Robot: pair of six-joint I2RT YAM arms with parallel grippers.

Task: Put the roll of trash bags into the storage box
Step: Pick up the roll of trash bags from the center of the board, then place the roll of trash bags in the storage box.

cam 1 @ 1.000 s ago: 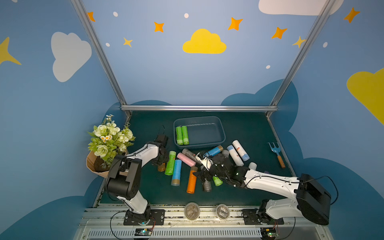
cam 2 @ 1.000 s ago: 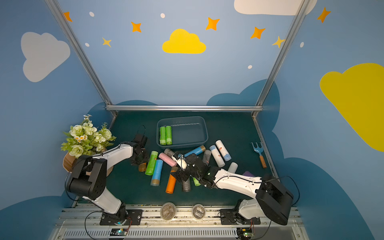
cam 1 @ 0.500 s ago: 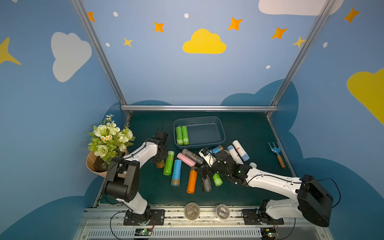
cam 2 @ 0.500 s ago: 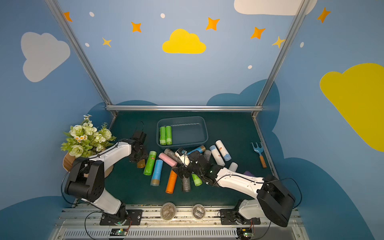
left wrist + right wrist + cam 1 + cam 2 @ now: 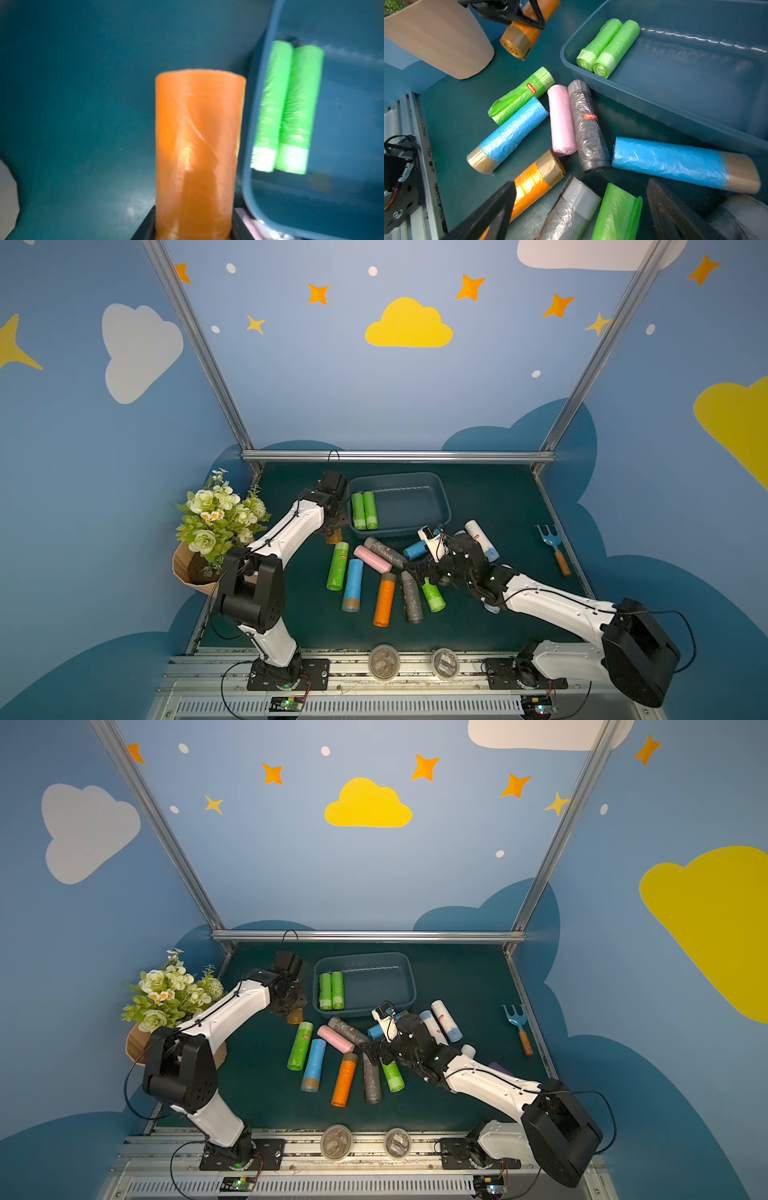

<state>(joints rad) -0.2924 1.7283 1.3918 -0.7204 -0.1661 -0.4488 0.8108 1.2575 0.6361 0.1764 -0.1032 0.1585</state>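
The storage box point(image 5: 447, 506) point(image 5: 412, 986) is a blue-grey tub at the back of the mat, with two green rolls point(image 5: 365, 510) lying at its left end. My left gripper point(image 5: 332, 524) point(image 5: 194, 225) is shut on an orange roll of trash bags point(image 5: 197, 145) point(image 5: 295, 1016) point(image 5: 519, 39). It holds the roll just outside the box's left wall point(image 5: 249, 166). My right gripper point(image 5: 419, 572) point(image 5: 581, 187) stands open low over the loose pile, with a grey roll point(image 5: 571, 212) and a green roll point(image 5: 616, 214) between its fingers, touching neither.
Loose rolls lie in front of the box: green point(image 5: 337, 566), blue point(image 5: 353, 585), pink point(image 5: 370, 558), orange point(image 5: 384, 597), dark grey point(image 5: 384, 551) and others. A flower pot point(image 5: 195, 568) stands at the left. A garden fork point(image 5: 550, 539) lies at the right. Two round tubs point(image 5: 383, 662) sit on the front rail.
My left gripper has carried the orange roll back and towards the box's left side. My right arm has shifted slightly back over the pile, still open.
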